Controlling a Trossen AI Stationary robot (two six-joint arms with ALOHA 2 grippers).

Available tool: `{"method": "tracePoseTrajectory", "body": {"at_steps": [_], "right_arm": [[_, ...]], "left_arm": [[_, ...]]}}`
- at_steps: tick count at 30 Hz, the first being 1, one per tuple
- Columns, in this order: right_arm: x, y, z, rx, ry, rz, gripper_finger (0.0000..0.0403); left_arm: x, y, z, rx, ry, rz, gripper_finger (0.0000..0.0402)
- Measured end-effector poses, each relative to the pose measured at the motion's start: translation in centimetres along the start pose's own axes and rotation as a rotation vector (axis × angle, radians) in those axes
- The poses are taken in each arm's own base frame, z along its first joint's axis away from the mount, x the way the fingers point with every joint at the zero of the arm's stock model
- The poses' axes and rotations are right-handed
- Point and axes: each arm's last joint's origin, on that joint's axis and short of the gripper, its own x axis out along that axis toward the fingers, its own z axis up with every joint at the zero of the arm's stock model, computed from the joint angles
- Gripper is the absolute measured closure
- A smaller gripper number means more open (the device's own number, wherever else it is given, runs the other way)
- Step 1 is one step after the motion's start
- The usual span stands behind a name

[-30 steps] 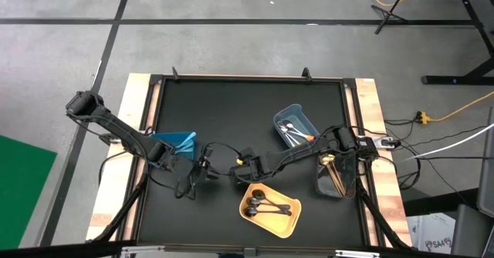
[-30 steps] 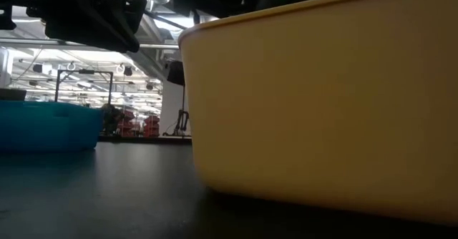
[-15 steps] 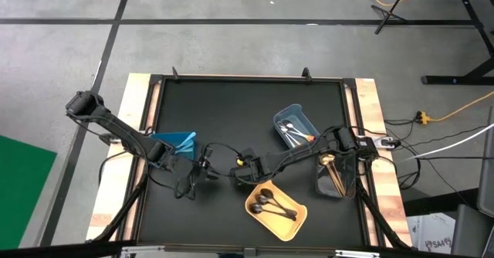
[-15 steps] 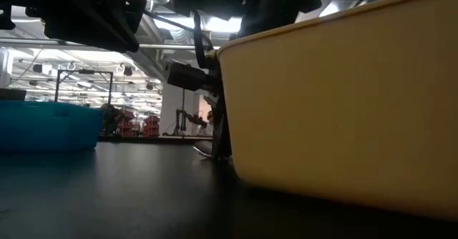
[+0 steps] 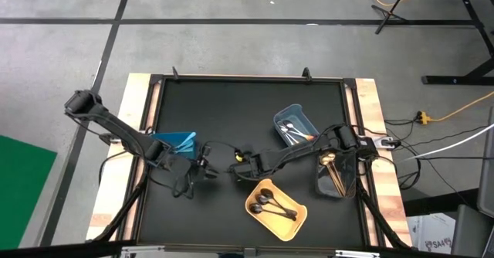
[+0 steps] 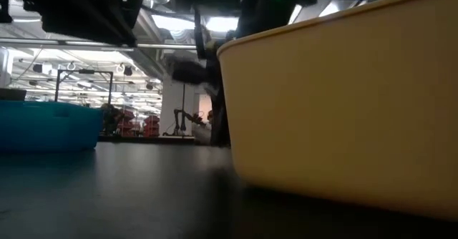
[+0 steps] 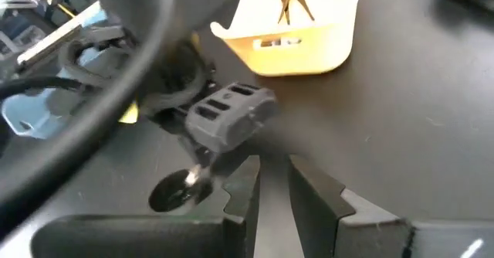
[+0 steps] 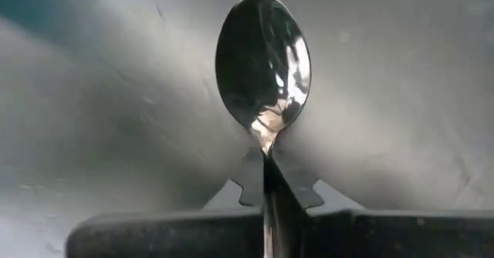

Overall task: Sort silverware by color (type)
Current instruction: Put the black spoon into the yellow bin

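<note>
Inspecting status: I see the right gripper [image 5: 234, 170] near the table's middle, just beside the yellow bin [image 5: 276, 209].
Right fingers: pressed together on the neck of a black spoon [image 8: 263, 61]; in the right wrist view its bowl stands clear beyond the fingertips.
Spoon position: I judge it at or just above the black table [image 5: 231, 111]; I cannot tell whether it is touching.
Left gripper [image 7: 274, 182]: facing the right one near the table's middle; its fingers stand slightly apart with nothing between them.
Left wrist view: I see the spoon's bowl [image 7: 177, 190] low by the mat, under the right gripper's head.
Yellow bin contents: several black spoons [image 5: 272, 202] lie inside.
Light-blue bin [image 5: 294, 125]: holds pale-handled spoons with silver bowls; an orange handle shows at its edge.
Dark bin [image 5: 336, 173]: on the right side, holding tan spoons.
Blue bin [image 5: 176, 143]: on the left side; I cannot see what it contains.
Loose silverware: I see none on the mat apart from the gripped spoon.
Progress judgement: sorting looks nearly done; what remains is carrying this black spoon to the yellow bin and releasing it.
Risk: the grip is narrow, so the spoon could swivel.
</note>
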Motion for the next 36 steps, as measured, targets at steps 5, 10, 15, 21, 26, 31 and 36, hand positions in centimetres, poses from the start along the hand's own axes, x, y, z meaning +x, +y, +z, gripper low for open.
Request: {"method": "tracePoseTrajectory", "body": {"at_steps": [5,10,15,21,26,31,36], "right_arm": [[-2.2,0.2,1.0,-0.001,-0.043,0.040,0.0402],[-4.5,0.1,2.2,-0.031,-0.063,0.085,0.0402],[-7.3,-0.1,2.8,-0.060,-0.046,0.148,0.0402],[-10.9,-1.1,4.1,-0.064,-0.046,0.194,0.0403],[-13.7,-1.7,4.7,-0.063,-0.025,0.269,0.0403],[-16.0,-1.7,3.8,-0.084,-0.008,0.339,0.0403],[-17.5,-1.0,0.9,-0.121,0.023,0.383,0.0403]], "left_arm": [[-2.1,0.2,0.6,0.000,-0.057,-0.015,0.0339],[-4.8,0.6,0.9,0.002,-0.132,-0.038,0.0339],[-7.7,1.8,0.7,-0.039,-0.177,0.028,0.0339],[-10.9,2.9,-0.2,-0.082,-0.229,0.076,0.0339],[-13.5,3.7,-1.2,-0.110,-0.283,0.110,0.0339],[-16.4,4.7,-2.4,-0.166,-0.395,0.167,0.0339],[-19.0,5.4,-3.7,-0.222,-0.525,0.201,0.0339]]}}
